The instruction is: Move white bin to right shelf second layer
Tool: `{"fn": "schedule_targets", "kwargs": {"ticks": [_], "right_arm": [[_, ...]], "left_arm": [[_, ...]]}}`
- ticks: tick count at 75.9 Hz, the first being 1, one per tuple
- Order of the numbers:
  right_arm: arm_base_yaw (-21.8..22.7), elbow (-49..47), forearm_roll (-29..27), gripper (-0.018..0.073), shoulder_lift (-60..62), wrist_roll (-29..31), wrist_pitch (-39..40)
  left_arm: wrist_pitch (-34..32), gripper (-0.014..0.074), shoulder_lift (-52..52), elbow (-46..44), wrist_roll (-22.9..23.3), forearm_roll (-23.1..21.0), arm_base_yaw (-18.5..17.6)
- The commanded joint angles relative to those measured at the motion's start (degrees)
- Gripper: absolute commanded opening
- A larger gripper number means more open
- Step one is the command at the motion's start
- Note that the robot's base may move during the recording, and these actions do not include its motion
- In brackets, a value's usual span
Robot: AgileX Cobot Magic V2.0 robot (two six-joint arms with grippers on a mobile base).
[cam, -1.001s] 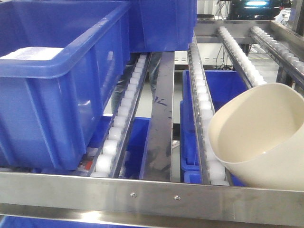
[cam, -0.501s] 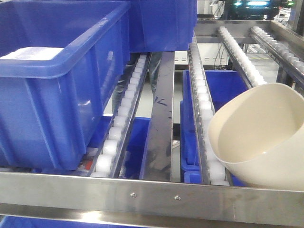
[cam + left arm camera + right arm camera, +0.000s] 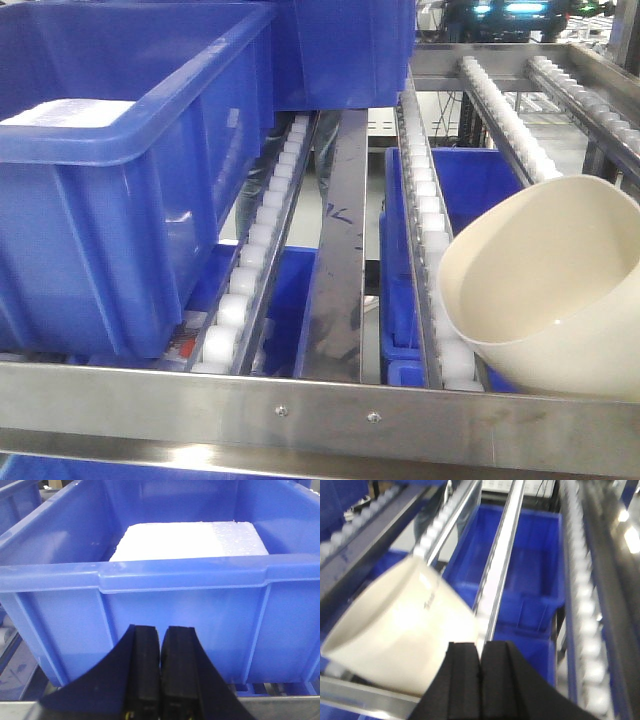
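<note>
The white bin (image 3: 560,300) lies tipped on its side on the right shelf second layer (image 3: 320,405), on the roller lanes just behind the front rail, with its mouth facing left and forward. In the right wrist view the white bin (image 3: 400,640) sits left of and just beyond my right gripper (image 3: 480,647), which is shut with nothing between its fingers. My left gripper (image 3: 160,630) is also shut and empty, facing the wall of a blue crate (image 3: 150,590). Neither gripper shows in the front view.
A large blue crate (image 3: 110,200) holding a white foam block (image 3: 60,112) fills the left lanes, with another blue crate (image 3: 340,50) behind it. White roller lanes (image 3: 425,200) and a steel divider (image 3: 335,230) run back. More blue crates (image 3: 530,570) stand on the tier below.
</note>
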State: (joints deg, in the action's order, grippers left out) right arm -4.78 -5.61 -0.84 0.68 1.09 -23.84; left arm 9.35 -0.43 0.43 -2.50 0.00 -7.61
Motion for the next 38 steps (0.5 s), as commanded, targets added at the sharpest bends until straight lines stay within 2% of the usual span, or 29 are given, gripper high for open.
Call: {"fn": "schedule_targets", "kwargs": {"ticks": [1, 9, 38], "right_arm": [[0.3, 0.7, -0.6, 0.0023, 1.0, 0.4, 6.9], [0.3, 6.7, -0.6, 0.0023, 1.1, 0.4, 17.4], [0.2, 6.4, -0.2, 0.0023, 1.1, 0.3, 17.6]], "left_arm": [[-4.9, 0.0085, -0.8, 2.1, 0.3, 0.0, -0.2], [-4.9, 0.0085, -0.8, 2.1, 0.3, 0.0, -0.2], [-4.9, 0.0085, -0.8, 2.1, 0.3, 0.0, -0.2]]}}
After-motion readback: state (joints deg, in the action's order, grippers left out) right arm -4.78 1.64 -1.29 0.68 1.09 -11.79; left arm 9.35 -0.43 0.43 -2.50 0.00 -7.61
